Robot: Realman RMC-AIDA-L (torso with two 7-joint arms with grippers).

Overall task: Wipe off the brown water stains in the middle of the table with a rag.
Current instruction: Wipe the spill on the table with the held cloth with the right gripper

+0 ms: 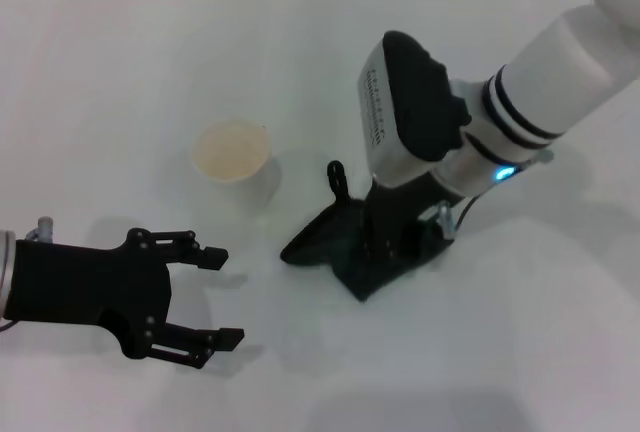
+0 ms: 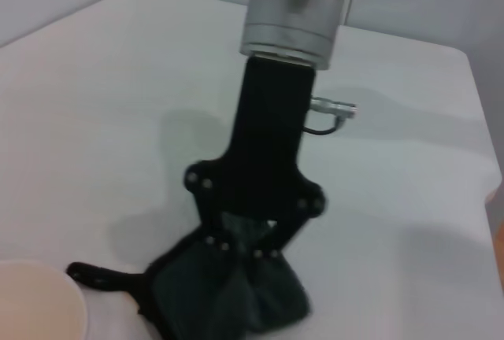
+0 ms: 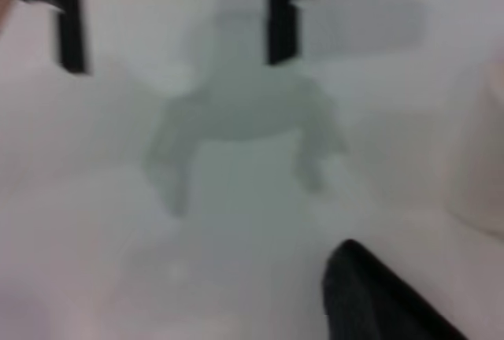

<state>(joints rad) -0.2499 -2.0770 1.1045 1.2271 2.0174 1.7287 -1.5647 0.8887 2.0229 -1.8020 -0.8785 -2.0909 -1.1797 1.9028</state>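
Well, our right gripper (image 1: 385, 252) clamps the rag (image 1: 335, 237) down mid-table (image 1: 120, 72), cup (image 1: 232, 152) at ten o'clock; no stain visible, wiping looks nearly done.

- The right gripper (image 1: 385, 252) points down at the table (image 1: 120, 72), its fingers pressed into the dark rag (image 1: 345, 242).
- The rag's loop (image 1: 337, 178) sticks out toward the paper cup (image 1: 232, 150).
- The left gripper (image 1: 222, 295) sits low at the near left, jaws spread, holding nothing.
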